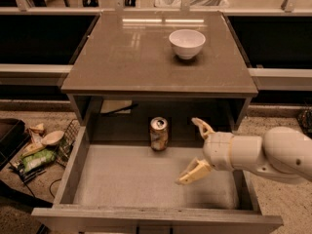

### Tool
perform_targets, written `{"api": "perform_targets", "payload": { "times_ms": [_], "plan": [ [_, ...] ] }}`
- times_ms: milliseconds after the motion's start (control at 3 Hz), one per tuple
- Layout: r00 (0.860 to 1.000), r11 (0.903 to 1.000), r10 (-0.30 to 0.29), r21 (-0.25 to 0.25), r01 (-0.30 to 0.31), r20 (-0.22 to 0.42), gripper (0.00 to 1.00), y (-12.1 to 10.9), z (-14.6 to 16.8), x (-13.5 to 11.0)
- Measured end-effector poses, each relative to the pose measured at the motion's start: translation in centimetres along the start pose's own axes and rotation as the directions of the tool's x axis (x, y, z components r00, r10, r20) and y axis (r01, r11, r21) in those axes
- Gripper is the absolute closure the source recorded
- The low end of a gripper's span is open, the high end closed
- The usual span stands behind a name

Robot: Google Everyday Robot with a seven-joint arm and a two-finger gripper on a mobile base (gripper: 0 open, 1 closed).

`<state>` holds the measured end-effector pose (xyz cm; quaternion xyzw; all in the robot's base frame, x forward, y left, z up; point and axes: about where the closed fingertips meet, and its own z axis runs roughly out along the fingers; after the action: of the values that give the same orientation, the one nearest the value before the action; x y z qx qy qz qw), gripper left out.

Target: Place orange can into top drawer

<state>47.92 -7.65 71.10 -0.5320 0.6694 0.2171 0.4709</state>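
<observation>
I am holding my end effector (198,149) over the right part of the drawer (122,179), released, its two fingers (194,172) spread wide and gripping nothing. The can (159,134) is standing upright to the left of the end effector and a little further back. It is resting on the drawer floor close to the rear, clear of both fingers, with its silver top and pull tab facing up. Judging by that, the placing looks done, and what remains is getting my arm out without knocking the can. I am judging the can to be light, with thin metal walls that are stiff enough for a moderate squeeze but would dent under a hard one. Its smooth printed side is likely slippery, and being narrow and tall it would tip easily from a sideways nudge. If I needed to take it again, I would close on the middle of the round body, one finger on each side, keeping away from the rim and the tab. The bowl (186,43) is sitting on the desk (131,52) above and behind the end effector, well apart from it.
</observation>
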Motion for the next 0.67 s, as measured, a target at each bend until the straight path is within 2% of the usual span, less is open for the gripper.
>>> {"api": "perform_targets", "payload": {
  "times_ms": [333,667],
  "plan": [
    [0.993,0.996,-0.049,0.07,0.056,-0.104,0.0,0.8,-6.3,-3.5],
    [0.982,0.9779,-0.149,0.13,0.164,-0.118,0.0,-0.6,-10.4,-12.7]
  ]
}}
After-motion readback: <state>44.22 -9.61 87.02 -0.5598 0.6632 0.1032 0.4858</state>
